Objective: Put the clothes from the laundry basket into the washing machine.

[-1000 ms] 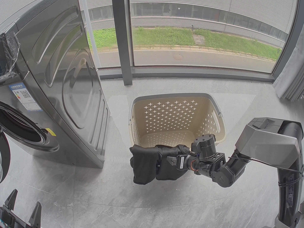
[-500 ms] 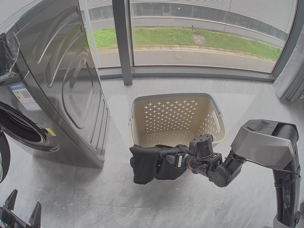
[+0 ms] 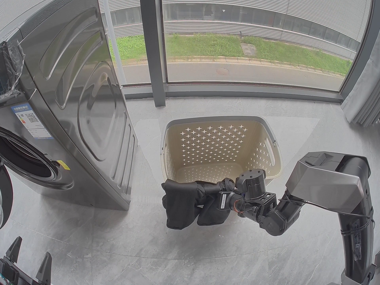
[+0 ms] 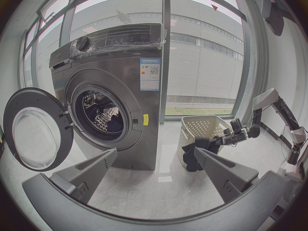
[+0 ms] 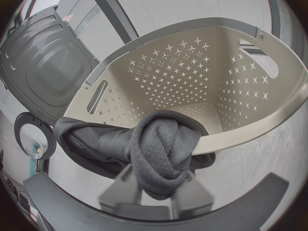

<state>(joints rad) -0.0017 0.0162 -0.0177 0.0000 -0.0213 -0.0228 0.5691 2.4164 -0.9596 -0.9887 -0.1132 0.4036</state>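
A black garment [image 3: 190, 204] drapes over the near rim of the cream laundry basket [image 3: 221, 143], hanging down outside it. My right gripper [image 3: 226, 187] is shut on a bunched fold of that garment [image 5: 162, 151] at the rim. The basket [image 5: 192, 81] holds nothing else that I can see. The grey washing machine [image 3: 67, 99] stands to the left, its round door [image 4: 35, 129] swung open; dark cloth lies in the drum [image 4: 102, 113]. My left gripper [image 4: 154, 156] hangs low at the near left, open, fingers [image 3: 43, 264] pointing up, facing the machine.
A tall window [image 3: 253, 36] with a grey post [image 3: 152, 40] runs behind the basket. A pale curtain [image 3: 366, 95] hangs at the far right. Bare grey floor [image 3: 130, 246] lies between the basket, the machine and me.
My right gripper has shifted slightly left and toward the basket rim, dragging the garment with it; the cloth now bunches more at the grip. The left gripper has not moved.
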